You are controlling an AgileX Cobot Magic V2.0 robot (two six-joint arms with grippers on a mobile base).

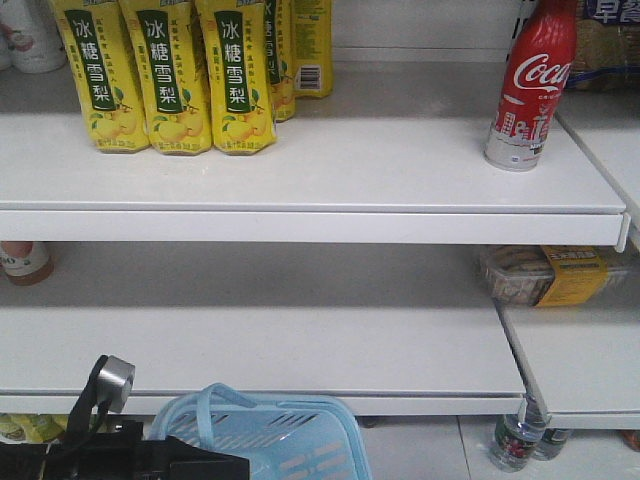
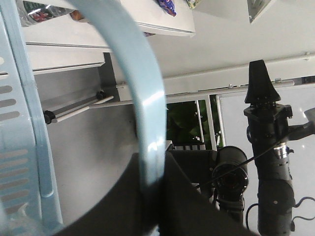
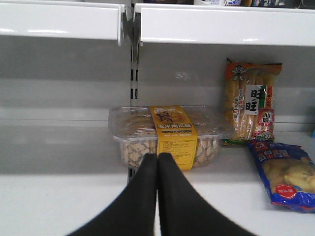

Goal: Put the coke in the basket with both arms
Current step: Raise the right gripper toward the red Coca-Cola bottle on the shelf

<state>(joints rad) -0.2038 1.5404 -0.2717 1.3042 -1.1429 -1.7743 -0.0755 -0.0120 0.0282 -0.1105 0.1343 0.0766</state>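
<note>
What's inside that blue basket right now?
Nothing shows in the basket except its own slotted walls; the coke stands on the upper shelf. The basket's floor is hidden below the picture's edge and behind the black arm.

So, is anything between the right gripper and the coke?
Yes. The right gripper points at the clear snack box; the coke stands on the shelf board above it, so that board lies between them.

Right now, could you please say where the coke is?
Front view: the coke stands upright near the right end of the upper shelf, well right of the yellow bottles.
</note>
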